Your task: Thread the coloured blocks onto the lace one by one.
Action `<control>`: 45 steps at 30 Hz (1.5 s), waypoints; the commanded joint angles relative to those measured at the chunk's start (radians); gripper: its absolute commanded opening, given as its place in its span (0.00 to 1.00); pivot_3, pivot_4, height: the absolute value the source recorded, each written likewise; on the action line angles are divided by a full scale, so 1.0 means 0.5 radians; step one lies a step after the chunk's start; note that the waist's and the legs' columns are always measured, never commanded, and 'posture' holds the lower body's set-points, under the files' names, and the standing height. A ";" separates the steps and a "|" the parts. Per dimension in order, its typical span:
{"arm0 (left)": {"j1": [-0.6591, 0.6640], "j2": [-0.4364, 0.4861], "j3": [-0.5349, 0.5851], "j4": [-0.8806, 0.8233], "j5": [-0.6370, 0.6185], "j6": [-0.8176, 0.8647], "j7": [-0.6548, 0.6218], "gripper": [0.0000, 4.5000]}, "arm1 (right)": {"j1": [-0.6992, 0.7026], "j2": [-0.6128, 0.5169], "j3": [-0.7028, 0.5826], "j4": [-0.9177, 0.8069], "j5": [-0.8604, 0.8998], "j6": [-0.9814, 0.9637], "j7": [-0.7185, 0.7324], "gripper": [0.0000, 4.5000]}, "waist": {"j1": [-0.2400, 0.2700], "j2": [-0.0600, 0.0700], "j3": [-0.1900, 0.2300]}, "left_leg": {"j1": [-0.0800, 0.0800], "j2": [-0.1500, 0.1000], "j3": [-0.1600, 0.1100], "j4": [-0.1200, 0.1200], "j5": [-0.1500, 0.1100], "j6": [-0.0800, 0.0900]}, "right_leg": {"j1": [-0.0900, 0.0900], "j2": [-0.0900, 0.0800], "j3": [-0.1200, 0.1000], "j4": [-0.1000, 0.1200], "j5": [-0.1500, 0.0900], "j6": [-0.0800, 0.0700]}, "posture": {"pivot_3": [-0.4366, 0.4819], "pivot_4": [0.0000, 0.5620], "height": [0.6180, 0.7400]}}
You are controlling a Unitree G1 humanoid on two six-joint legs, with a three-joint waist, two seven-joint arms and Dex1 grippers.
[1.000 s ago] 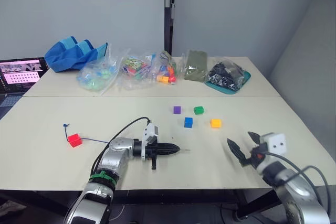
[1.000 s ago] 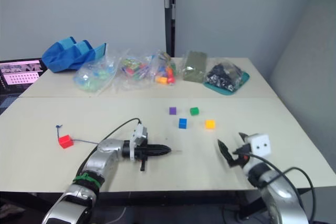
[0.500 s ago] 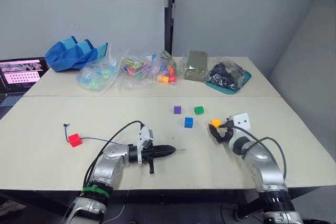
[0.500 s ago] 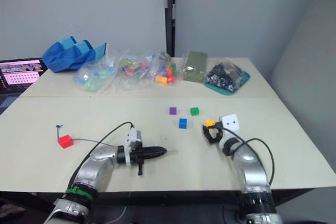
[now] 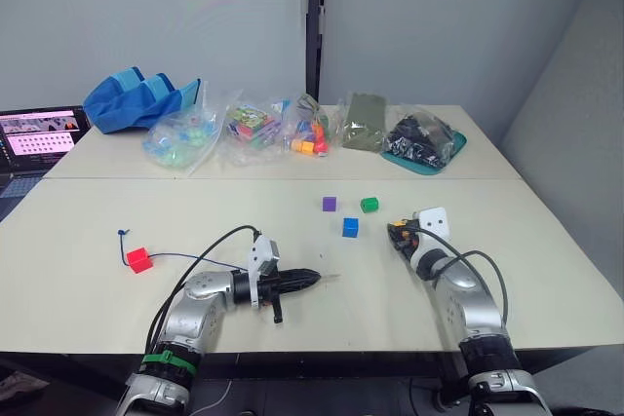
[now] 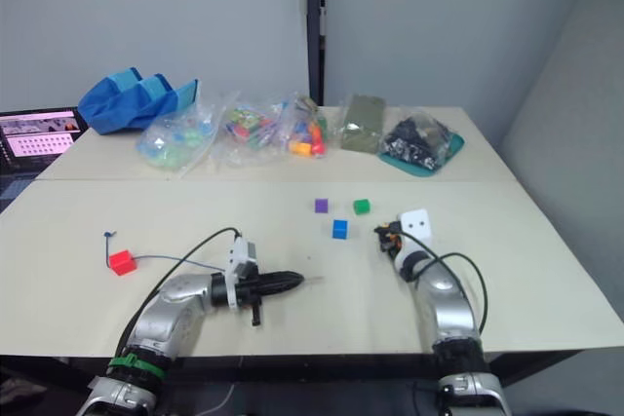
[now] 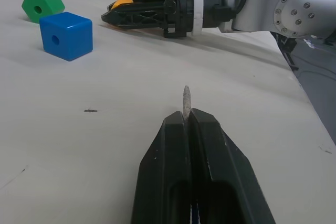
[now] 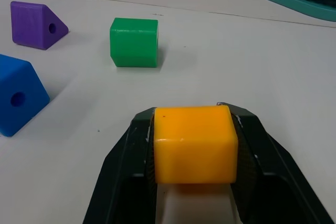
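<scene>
The cream tabletop (image 5: 88, 231) carries everything. Along its far edge lie a blue fabric bag (image 5: 136, 99), clear plastic bags of mixed toys (image 5: 249, 129), and a teal tray (image 5: 424, 143).

The left arm lies low over the near part of the tabletop, forearm reaching toward the middle, and the left gripper (image 5: 310, 278) points along the surface with its two black fingers pressed together on the lace's pale stiff tip (image 7: 186, 100) — the tip juts a short way past the fingertips. The thin dark blue lace (image 5: 180, 258) trails back toward the left, to the red block (image 5: 138, 260), which sits well apart from the others; a small knot of lace lies just beyond it.

The right arm is bent at the elbow, its forearm angled in toward the centre, and the right gripper (image 8: 193, 129) is closed narrowly on the orange-yellow block (image 8: 193, 142), a plain cube held squarely between the two fingers just above the tabletop.

Beside that gripper, toward the middle, stand the blue block (image 5: 349, 227), the green block (image 5: 369, 205) and the purple block (image 5: 329, 204) — each has a round hole through it, and all rest apart from one another.
</scene>
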 commanded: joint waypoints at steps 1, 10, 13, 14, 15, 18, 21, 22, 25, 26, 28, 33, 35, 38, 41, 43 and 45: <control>-0.002 0.006 -0.016 -0.024 -0.016 0.004 -0.022 0.00 | 0.109 0.004 -0.010 -0.312 0.030 0.062 -0.016 0.27 | 0.002 0.000 0.000 | 0.000 0.000 0.000 0.000 0.000 0.000 | 0.000 0.000 0.000 0.000 0.000 0.000 | 0.48 0.27 0.81; -0.146 -0.070 -0.092 0.164 -0.010 -0.008 -0.164 0.00 | 0.695 0.186 0.115 -1.276 0.140 0.543 -0.142 0.27 | 0.015 0.000 0.000 | -0.002 0.000 0.000 0.001 0.000 0.000 | -0.001 0.000 0.000 0.000 0.000 0.000 | 0.48 0.27 0.81; -0.217 -0.083 -0.112 0.273 0.004 -0.026 -0.230 0.00 | 0.868 0.267 0.167 -1.517 0.122 0.652 -0.238 0.27 | 0.016 0.000 0.000 | -0.003 0.000 0.000 0.002 0.000 0.000 | -0.002 0.000 0.000 -0.001 0.000 0.001 | 0.48 0.27 0.81; -0.235 -0.082 -0.118 0.302 0.007 -0.031 -0.256 0.00 | 0.906 0.296 0.178 -1.572 0.110 0.668 -0.277 0.27 | 0.012 0.000 0.000 | -0.003 0.000 0.000 0.002 0.000 -0.001 | -0.002 0.000 0.000 -0.001 0.000 0.001 | 0.48 0.27 0.81; -0.255 -0.081 -0.125 0.331 0.011 -0.037 -0.283 0.00 | 0.946 0.328 0.194 -1.625 0.104 0.690 -0.314 0.27 | 0.009 0.000 0.000 | -0.003 0.000 0.000 0.002 -0.001 -0.001 | -0.002 0.000 0.000 -0.001 0.000 0.000 | 0.48 0.27 0.81; -0.311 -0.083 -0.140 0.409 0.024 -0.061 -0.350 0.00 | 1.057 0.404 0.269 -1.751 0.083 0.752 -0.403 0.27 | 0.008 0.000 0.000 | -0.003 0.000 0.000 0.002 -0.001 0.000 | -0.002 0.000 0.000 -0.001 0.000 0.000 | 0.48 0.27 0.81; -0.386 -0.107 -0.150 0.502 0.033 -0.084 -0.397 0.00 | 1.153 0.461 0.330 -1.825 0.077 0.800 -0.458 0.27 | 0.009 0.000 0.000 | -0.003 0.000 0.000 0.001 -0.001 -0.001 | -0.002 0.000 0.000 -0.001 -0.001 0.000 | 0.48 0.27 0.81; -0.405 -0.118 -0.153 0.531 0.037 -0.093 -0.407 0.00 | 1.166 0.473 0.318 -1.836 0.087 0.798 -0.470 0.27 | 0.007 0.000 0.000 | -0.003 0.000 0.000 0.002 -0.001 0.000 | -0.002 0.000 0.000 -0.001 -0.001 0.000 | 0.48 0.27 0.81; -0.438 -0.142 -0.160 0.585 0.052 -0.118 -0.433 0.00 | 1.183 0.499 0.271 -1.859 0.121 0.801 -0.493 0.58 | 0.008 0.000 0.000 | -0.004 0.000 0.000 0.003 -0.001 -0.001 | -0.002 0.000 0.000 -0.001 0.000 0.000 | 0.48 0.27 0.81; -0.443 -0.146 -0.160 0.596 0.056 -0.124 -0.439 0.00 | 1.184 0.504 0.262 -1.862 0.131 0.803 -0.495 0.65 | 0.007 0.000 0.000 | -0.004 0.000 0.000 0.002 -0.001 -0.001 | -0.002 0.000 0.000 -0.001 0.000 0.000 | 0.48 0.27 0.81; -0.436 -0.148 -0.161 0.595 0.062 -0.130 -0.446 0.00 | 1.187 0.511 0.258 -1.890 0.164 0.813 -0.478 0.80 | 0.007 0.000 0.000 | -0.004 0.000 0.000 0.001 -0.001 0.000 | -0.003 0.000 0.000 -0.001 -0.001 0.000 | 0.48 0.27 0.81; -0.406 -0.126 -0.144 0.583 0.065 -0.134 -0.444 0.00 | 1.231 0.385 0.144 -2.052 0.380 0.795 -0.264 0.99 | 0.005 0.000 0.000 | -0.004 0.000 0.000 0.001 -0.001 0.000 | -0.003 0.000 0.000 -0.001 -0.001 0.000 | 0.48 0.27 0.81; -0.398 -0.125 -0.133 0.579 0.060 -0.142 -0.433 0.00 | 1.203 0.276 0.065 -2.092 0.475 0.816 -0.162 0.99 | 0.005 0.000 0.000 | -0.004 0.000 0.000 0.002 -0.001 0.000 | -0.002 0.000 0.000 -0.001 -0.001 0.000 | 0.48 0.27 0.81; -0.392 -0.130 -0.107 0.582 0.055 -0.162 -0.392 0.00 | 1.145 0.055 -0.056 -2.058 0.587 0.780 0.055 0.99 | 0.004 0.000 0.000 | -0.004 0.000 0.000 0.002 -0.001 0.000 | -0.002 0.000 0.000 -0.002 -0.001 0.000 | 0.48 0.27 0.81; -0.386 -0.136 -0.072 0.583 0.050 -0.178 -0.325 0.00 | 1.052 -0.278 -0.168 -1.942 0.677 0.747 0.384 0.99 | 0.004 -0.001 0.000 | -0.004 0.000 -0.001 0.002 -0.001 0.000 | -0.001 0.000 0.000 -0.002 -0.001 0.000 | 0.48 0.27 0.81; -0.358 -0.141 -0.044 0.546 0.036 -0.176 -0.273 0.00 | 0.894 -0.570 -0.209 -1.763 0.717 0.723 0.692 0.99 | -0.001 -0.001 0.000 | -0.003 0.000 -0.001 0.003 -0.001 0.000 | -0.001 0.000 0.000 -0.002 0.000 0.000 | 0.48 0.27 0.81; -0.318 -0.143 -0.036 0.508 0.034 -0.174 -0.246 0.00 | 0.747 -0.814 -0.160 -1.576 0.691 0.661 0.968 0.99 | -0.005 -0.001 0.000 | -0.003 0.000 -0.001 0.004 -0.001 0.000 | 0.000 0.000 0.000 -0.002 0.000 0.001 | 0.48 0.27 0.81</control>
